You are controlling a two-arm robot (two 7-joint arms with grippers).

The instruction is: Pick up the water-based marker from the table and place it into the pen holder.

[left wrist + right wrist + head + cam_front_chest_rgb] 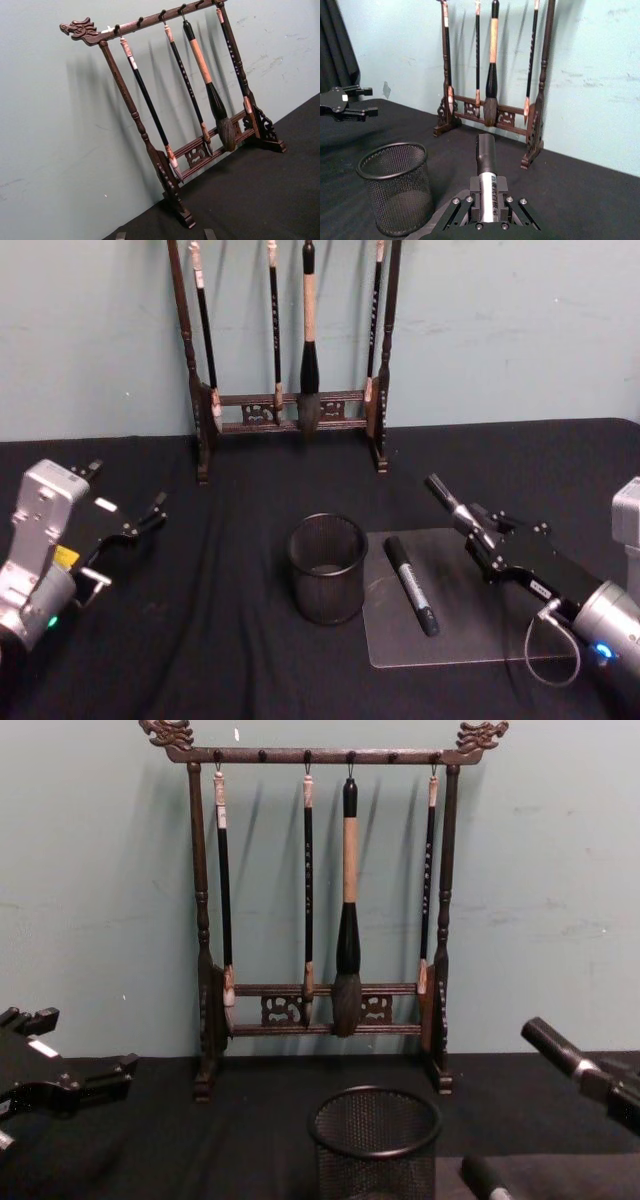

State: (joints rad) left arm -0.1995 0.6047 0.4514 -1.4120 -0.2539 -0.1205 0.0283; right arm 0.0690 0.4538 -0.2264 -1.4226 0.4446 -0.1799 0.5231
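Right fingers (487, 540) clamped on the marker (452, 504), gripping it low on the barrel. Its dark end sticks out ahead of them, tilted up, clear of the tabletop (230, 660). Pen holder (328, 568) stands upright to the left of those fingers and lower, near but not touching. Second marker (412, 586) lies flat on a clear mat (470, 640), between pen holder and right fingers, touching neither. Left fingers (122, 498) spread open, holding nothing, hanging above the tabletop well off on the pen holder's far side. Brush rack (290, 410) stands beyond both sets of fingers, against the wall (520, 330).
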